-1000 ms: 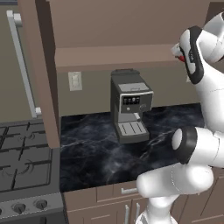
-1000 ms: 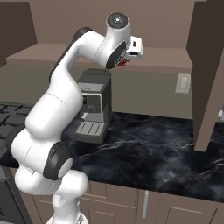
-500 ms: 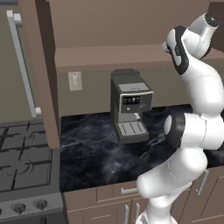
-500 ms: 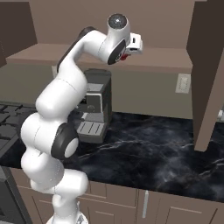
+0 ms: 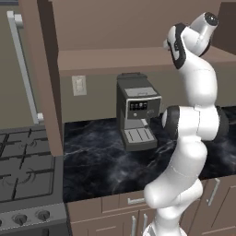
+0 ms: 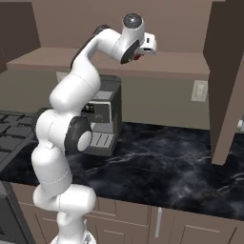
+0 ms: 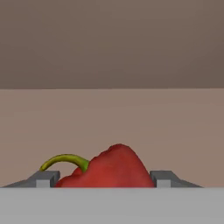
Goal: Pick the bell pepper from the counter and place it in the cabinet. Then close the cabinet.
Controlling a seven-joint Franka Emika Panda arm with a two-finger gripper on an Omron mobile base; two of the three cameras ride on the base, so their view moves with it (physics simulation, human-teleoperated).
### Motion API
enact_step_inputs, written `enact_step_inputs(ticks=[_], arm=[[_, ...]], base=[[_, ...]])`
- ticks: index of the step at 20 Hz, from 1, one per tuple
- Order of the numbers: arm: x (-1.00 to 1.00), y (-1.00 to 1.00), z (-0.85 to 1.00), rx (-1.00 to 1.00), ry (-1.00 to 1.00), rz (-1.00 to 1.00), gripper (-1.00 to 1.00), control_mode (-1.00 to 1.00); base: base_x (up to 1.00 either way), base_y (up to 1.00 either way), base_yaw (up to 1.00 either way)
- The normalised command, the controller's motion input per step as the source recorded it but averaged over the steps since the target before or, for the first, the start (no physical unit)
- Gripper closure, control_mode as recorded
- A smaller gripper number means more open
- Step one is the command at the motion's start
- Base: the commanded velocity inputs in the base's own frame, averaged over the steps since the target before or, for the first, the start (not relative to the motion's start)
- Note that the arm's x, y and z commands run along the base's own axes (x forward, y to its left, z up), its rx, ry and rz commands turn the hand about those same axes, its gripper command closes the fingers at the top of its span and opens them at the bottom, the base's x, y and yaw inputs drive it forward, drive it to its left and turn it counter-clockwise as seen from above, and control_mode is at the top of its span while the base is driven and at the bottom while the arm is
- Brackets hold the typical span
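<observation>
My gripper (image 7: 103, 178) is shut on the bell pepper (image 7: 109, 168), a glossy red one with a curved green stem, held between the two finger tips. In the right base view the gripper (image 6: 143, 51) is raised to the open cabinet (image 6: 71, 59), just above the front of its bottom board, and a bit of the red bell pepper (image 6: 137, 56) shows under the hand. The hand view looks across the cabinet's brown board (image 7: 112, 127) to its back wall. The black marbled counter (image 6: 181, 162) lies far below.
A grey coffee machine (image 5: 137, 115) stands on the counter under the cabinet, beside my arm. The stove (image 5: 23, 170) is at the left. The cabinet's left door (image 5: 41, 78) with its silver bar handle (image 5: 23, 69) and right door (image 6: 226, 76) hang open.
The arm has straightened upward and carried the bell pepper higher and further in toward the cabinet opening. The grip on the pepper is unchanged.
</observation>
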Motion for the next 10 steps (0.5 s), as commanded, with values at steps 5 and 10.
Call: enact_step_inputs(ticks=[5,10], arm=[[0.31,-0.15,0.00,0.03,-0.07,0.01,-1.00,-1.00],[0.00,-0.35,0.00,0.01,-0.29,0.00,-1.00,-1.00]], base=[[0.00,0.00,0.00],[0.00,0.00,0.00]])
